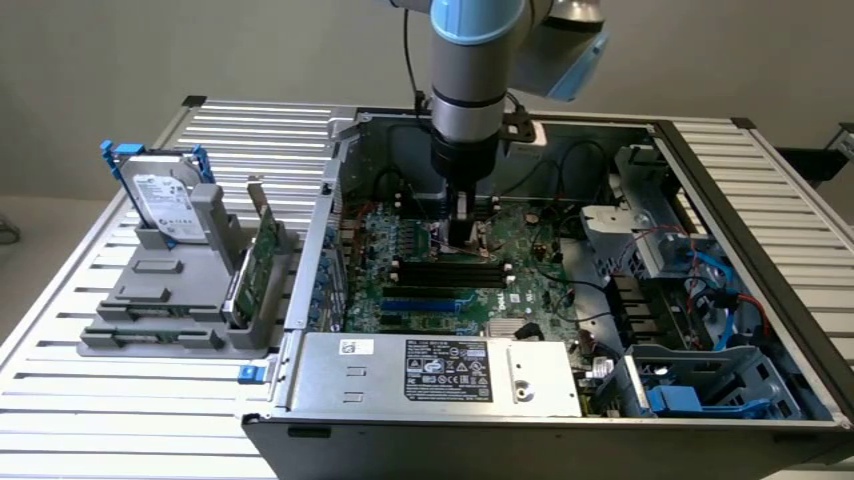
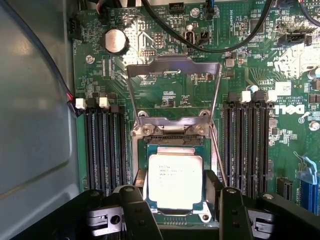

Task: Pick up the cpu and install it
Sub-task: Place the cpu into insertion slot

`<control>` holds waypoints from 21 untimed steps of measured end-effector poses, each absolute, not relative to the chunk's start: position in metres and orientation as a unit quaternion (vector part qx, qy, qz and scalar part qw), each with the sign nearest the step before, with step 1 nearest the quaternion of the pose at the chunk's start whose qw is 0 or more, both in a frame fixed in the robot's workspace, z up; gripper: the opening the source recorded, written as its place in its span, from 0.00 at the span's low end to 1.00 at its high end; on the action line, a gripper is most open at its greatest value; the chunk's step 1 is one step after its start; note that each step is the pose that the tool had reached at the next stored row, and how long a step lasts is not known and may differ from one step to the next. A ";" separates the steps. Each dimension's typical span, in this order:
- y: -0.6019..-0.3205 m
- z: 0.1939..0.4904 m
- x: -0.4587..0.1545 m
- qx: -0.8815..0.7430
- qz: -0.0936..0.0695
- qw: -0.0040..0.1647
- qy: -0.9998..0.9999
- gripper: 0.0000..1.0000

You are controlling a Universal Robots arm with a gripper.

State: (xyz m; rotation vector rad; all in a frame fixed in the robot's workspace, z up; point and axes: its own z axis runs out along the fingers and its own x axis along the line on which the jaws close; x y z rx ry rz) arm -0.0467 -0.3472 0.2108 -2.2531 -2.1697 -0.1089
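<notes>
Gripper point(image 2: 176, 192) is closed on the cpu point(image 2: 175, 175), with pads against two opposite edges. The cpu is down at the socket point(image 2: 172, 141), between the two banks of memory slots point(image 2: 102, 145). Can't tell if it's fully seated or just above.

Risks as I see them:
- Any skew or offset at the socket, and pressing down likely bends pins.
- Letting go unevenly could drag or tip the cpu out of its seat.
- The thin lever rod point(image 2: 217, 150) runs just beside one pad, so it could snag.
- The hold-down frame point(image 2: 172, 120) stands open. A bump could drop it on the cpu.

Exterior view, from its left to its right: hard drive point(image 1: 171, 205) and green card point(image 1: 254, 265) upright in a grey holder outside the case. Then the arm reaches straight down into the case with the gripper point(image 1: 461, 238) at the board. That gives layout and clearance. Wrist view gives the actual fit: cpu edges against socket, pad contact, frame and lever positions.
</notes>
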 end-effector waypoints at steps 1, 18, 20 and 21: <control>-0.347 0.210 -0.047 -0.720 -0.035 0.005 -0.693 0.55; -0.348 0.203 -0.048 -0.717 -0.040 -0.004 -0.696 0.55; -0.348 0.202 -0.048 -0.716 -0.040 -0.004 -0.697 0.55; -0.348 0.202 -0.048 -0.716 -0.040 -0.004 -0.697 0.55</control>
